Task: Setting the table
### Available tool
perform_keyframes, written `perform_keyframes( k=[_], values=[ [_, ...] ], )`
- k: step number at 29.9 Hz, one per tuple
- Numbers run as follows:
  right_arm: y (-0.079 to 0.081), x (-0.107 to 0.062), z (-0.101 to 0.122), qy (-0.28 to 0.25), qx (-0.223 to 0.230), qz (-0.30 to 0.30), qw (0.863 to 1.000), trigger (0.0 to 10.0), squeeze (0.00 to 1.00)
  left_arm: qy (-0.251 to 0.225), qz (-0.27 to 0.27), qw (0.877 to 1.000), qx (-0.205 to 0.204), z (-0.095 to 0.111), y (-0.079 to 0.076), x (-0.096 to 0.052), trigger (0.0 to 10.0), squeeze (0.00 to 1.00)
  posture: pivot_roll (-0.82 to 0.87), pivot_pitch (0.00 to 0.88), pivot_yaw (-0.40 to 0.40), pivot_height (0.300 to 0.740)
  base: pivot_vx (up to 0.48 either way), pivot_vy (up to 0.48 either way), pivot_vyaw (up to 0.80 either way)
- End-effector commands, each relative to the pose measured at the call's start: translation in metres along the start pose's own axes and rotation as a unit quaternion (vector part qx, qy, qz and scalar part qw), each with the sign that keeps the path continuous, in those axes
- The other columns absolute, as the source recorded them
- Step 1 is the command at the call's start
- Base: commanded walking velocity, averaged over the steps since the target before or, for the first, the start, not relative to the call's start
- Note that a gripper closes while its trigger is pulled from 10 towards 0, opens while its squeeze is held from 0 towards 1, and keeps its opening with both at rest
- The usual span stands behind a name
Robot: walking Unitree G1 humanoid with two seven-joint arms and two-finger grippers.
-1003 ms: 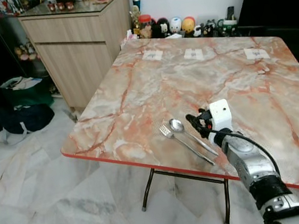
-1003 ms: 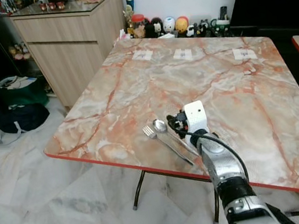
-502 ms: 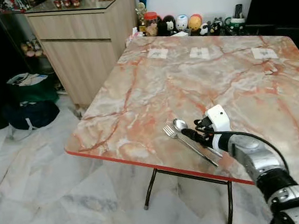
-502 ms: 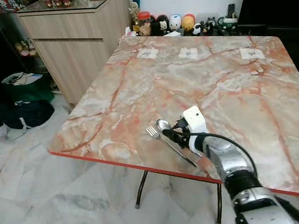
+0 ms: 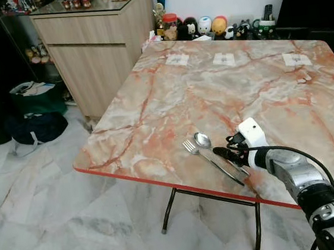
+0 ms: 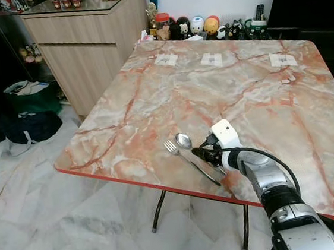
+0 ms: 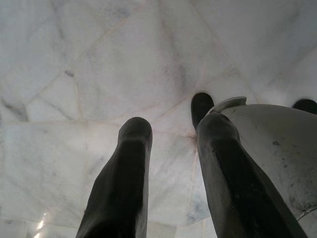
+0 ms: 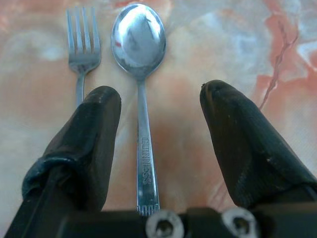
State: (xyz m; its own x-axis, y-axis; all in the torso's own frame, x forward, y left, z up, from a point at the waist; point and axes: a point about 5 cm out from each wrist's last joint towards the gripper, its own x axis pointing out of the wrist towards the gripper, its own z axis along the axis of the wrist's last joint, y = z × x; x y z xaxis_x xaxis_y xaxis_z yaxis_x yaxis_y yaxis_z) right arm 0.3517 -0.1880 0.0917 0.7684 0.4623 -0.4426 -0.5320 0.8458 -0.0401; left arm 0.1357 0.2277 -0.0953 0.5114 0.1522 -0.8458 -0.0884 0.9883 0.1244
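The right pincer (image 8: 156, 148) hangs low over the near edge of the bench (image 5: 170, 95), its two fingers spread wide. Between them lies the spoon (image 8: 140, 79), and the fork (image 8: 81, 54) lies just outside one finger, its handle passing under that finger. Beyond the tips of the pincer the marble surface is bare for a long way; three small paper squares (image 5: 224, 59) lie well apart from it, near the far edge. Past those, small figurines (image 5: 204, 25) stand in a row against the wall. Far to the left of the pincer a wooden cabinet (image 5: 93, 49) stands close to the bench corner, with only a narrow gap between. The left pincer (image 7: 171, 173) hangs open above the tiled floor (image 7: 99, 59).
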Motion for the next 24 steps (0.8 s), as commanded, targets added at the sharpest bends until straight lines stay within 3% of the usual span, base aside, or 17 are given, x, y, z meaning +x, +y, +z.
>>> perform_keyframes(
  k=[1, 10, 11, 15, 16, 17, 24],
  values=[
    [0.002, 0.004, 0.005, -0.002, -0.009, 0.003, 1.0, 10.0, 0.0, 0.012, 0.001, 1.0, 0.002, -0.004, 0.003, -0.001, 10.0, 0.0, -0.04, 0.011, 0.04, 0.74, 0.0, 0.0, 0.0],
    [0.01, 0.01, -0.005, 0.014, 0.007, 0.005, 1.0, 10.0, 0.0, 0.013, 0.0, 1.0, 0.005, -0.005, 0.003, -0.001, 10.0, 0.0, -0.03, 0.0, 0.042, 0.74, 0.0, 0.0, 0.0],
    [0.011, 0.011, -0.006, 0.017, 0.012, 0.002, 1.0, 0.0, 0.0, 0.012, 0.0, 1.0, 0.006, -0.005, 0.003, -0.001, 10.0, 0.0, -0.03, 0.0, 0.042, 0.74, 0.0, 0.0, 0.0],
    [0.012, 0.012, -0.009, 0.022, 0.013, -0.001, 1.0, 0.0, 0.0, 0.013, 0.0, 1.0, 0.007, -0.005, 0.003, -0.001, 10.0, 0.0, -0.03, 0.0, 0.042, 0.74, 0.0, 0.0, 0.0],
    [0.013, 0.013, -0.01, 0.024, 0.011, -0.001, 1.0, 2.9, 0.0, 0.013, 0.0, 1.0, 0.007, -0.005, 0.003, -0.001, 10.0, 0.0, -0.03, 0.0, 0.042, 0.74, 0.0, 0.0, 0.0],
    [0.014, 0.013, -0.011, 0.028, 0.009, 0.0, 1.0, 10.0, 0.0, 0.013, -0.001, 1.0, 0.008, -0.005, 0.003, -0.001, 10.0, 0.0, -0.03, 0.0, 0.042, 0.74, 0.0, 0.0, 0.0],
    [0.016, 0.015, -0.013, 0.033, 0.008, 0.001, 0.999, 10.0, 0.0, 0.014, -0.002, 1.0, 0.008, -0.006, 0.002, -0.001, 10.0, 0.0, -0.03, 0.0, 0.04, 0.74, 0.0, 0.0, 0.0]
  ],
)
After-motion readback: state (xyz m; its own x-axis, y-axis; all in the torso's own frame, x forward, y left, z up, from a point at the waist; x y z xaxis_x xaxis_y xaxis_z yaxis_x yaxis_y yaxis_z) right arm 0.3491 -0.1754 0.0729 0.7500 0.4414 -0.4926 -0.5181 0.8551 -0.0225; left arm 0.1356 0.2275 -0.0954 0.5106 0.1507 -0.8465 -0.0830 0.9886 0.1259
